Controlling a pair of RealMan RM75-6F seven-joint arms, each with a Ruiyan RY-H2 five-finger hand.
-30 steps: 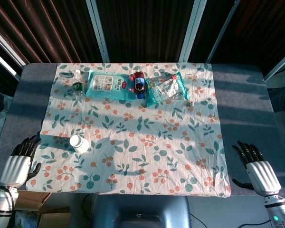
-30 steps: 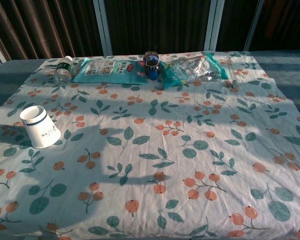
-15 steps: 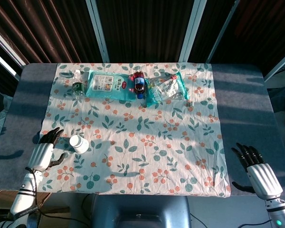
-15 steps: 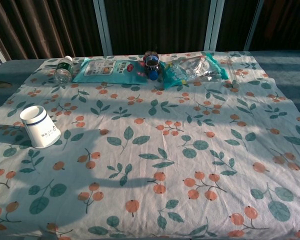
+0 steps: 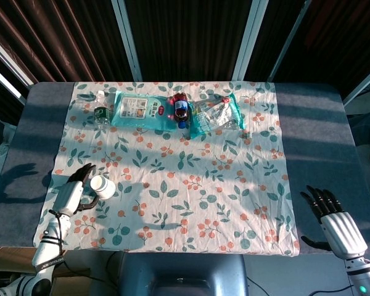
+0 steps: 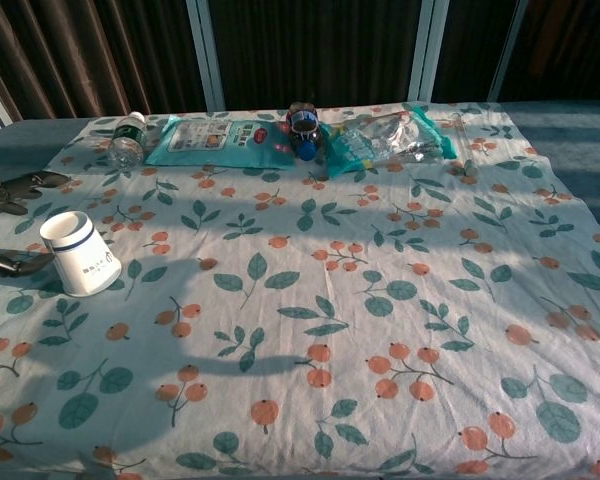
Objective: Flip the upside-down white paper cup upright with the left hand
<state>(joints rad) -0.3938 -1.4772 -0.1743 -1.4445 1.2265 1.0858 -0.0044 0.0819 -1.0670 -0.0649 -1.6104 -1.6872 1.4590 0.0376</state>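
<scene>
The white paper cup (image 5: 103, 186) (image 6: 80, 254) stands upside down on the floral cloth near the table's left edge, a dark band around its base. My left hand (image 5: 74, 190) (image 6: 5, 222) is open just left of the cup, with the fingers spread toward it and the thumb low beside it. It holds nothing, and I cannot tell whether it touches the cup. My right hand (image 5: 333, 217) is held open, fingers spread, above the grey table at the near right corner, far from the cup.
Along the far edge of the floral tablecloth (image 5: 185, 203) lie a small white-capped bottle (image 5: 100, 113), a teal wipes pack (image 5: 142, 110), a dark bottle with a blue cap (image 5: 180, 109) and a clear teal-edged bag (image 5: 217, 115).
My left hand has moved from the table's near left corner up and rightward to just beside the cup. The cup and the right hand have stayed put.
</scene>
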